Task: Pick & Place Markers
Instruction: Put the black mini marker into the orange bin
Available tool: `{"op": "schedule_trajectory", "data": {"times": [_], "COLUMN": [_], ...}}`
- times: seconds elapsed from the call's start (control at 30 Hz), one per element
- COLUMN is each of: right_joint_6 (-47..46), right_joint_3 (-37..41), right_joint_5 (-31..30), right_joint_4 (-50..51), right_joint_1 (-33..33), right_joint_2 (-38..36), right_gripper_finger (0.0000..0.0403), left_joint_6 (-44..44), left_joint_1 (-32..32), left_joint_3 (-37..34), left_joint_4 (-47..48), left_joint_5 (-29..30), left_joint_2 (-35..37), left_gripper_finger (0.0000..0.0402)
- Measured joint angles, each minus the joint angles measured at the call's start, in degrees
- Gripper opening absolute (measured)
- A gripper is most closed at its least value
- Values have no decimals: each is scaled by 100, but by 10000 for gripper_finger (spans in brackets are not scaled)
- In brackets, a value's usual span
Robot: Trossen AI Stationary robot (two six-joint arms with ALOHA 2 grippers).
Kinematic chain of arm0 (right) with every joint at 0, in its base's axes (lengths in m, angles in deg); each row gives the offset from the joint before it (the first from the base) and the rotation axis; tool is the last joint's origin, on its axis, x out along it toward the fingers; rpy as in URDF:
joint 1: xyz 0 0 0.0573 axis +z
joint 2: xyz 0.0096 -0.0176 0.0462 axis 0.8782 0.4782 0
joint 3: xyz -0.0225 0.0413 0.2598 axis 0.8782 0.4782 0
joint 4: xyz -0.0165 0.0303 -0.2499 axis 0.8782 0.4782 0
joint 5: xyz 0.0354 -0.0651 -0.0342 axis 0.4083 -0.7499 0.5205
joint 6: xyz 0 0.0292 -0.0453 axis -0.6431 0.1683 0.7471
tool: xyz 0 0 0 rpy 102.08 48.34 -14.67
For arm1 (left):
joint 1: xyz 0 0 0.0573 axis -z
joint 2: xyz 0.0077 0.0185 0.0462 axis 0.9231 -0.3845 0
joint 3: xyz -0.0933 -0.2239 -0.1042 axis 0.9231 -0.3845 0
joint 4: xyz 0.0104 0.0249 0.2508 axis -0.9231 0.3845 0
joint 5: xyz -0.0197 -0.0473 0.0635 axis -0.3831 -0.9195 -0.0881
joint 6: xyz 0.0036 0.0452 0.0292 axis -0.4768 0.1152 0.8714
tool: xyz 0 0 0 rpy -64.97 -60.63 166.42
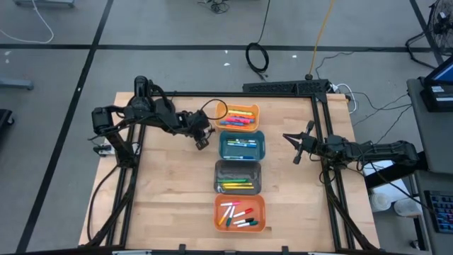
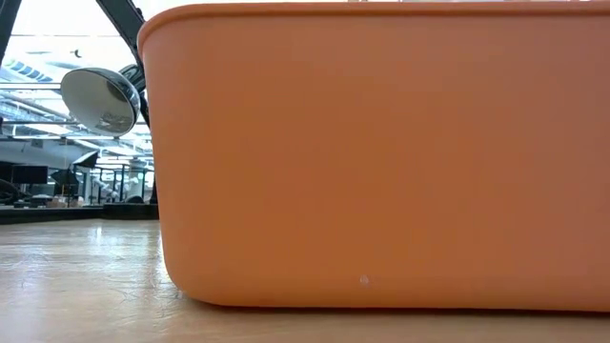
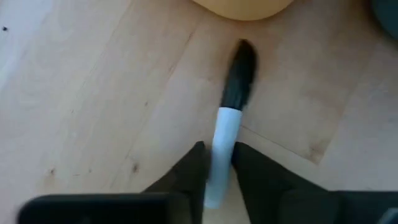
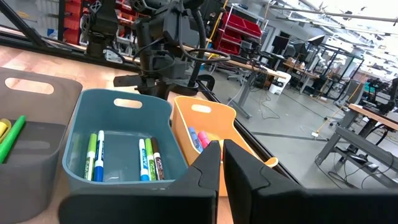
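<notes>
Left wrist view: my left gripper has its fingers straddling a white-barrelled, black-capped marker lying on the table; they look pressed on the barrel, so I judge it grasped. Its long axis runs straight ahead from my jaws, cap end leading toward the light orange bin just beyond. My left arm is far nearer; my right gripper hangs clenched and empty, well apart. Bins in a row: light orange, pink and blue markers; teal bin, blue and green; grey bin, yellow and green; orange bin, red, black, white.
</notes>
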State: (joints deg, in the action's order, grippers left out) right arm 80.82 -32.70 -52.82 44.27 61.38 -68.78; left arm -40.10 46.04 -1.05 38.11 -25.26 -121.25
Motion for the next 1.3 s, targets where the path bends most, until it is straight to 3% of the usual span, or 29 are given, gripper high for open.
{"op": "schedule_trajectory", "data": {"times": [0.17,0.33,0.53,0.73,0.87,1.1,1.2,1.3], "right_joint_6": [0,2,0,1,0,0,1,0], "right_joint_3": [1,2,0,-1,2,0,0,0], "right_joint_5": [0,0,2,4,2,3,2,2], "right_joint_4": [0,0,0,0,13,7,-4,-2], "right_joint_1": [1,1,-1,-1,0,2,2,0], "right_joint_2": [-1,1,0,1,1,17,17,17], "right_gripper_finger": [11,11,11,11,11,11,11,11], "left_joint_6": [-18,-17,-13,-394,-1370,-1829,-1817,-1771], "left_joint_1": [2,14,363,1410,2484,4506,5026,5329], "left_joint_3": [-7,0,-27,-20,-16,96,669,1514], "left_joint_4": [31,337,995,930,460,-987,-990,-356], "left_joint_5": [-69,-23,-16,4,100,987,1276,1445], "left_joint_2": [-3,209,1270,2565,3023,2564,1991,1284], "left_gripper_finger": [27,30,27,27,27,27,27,27]}}
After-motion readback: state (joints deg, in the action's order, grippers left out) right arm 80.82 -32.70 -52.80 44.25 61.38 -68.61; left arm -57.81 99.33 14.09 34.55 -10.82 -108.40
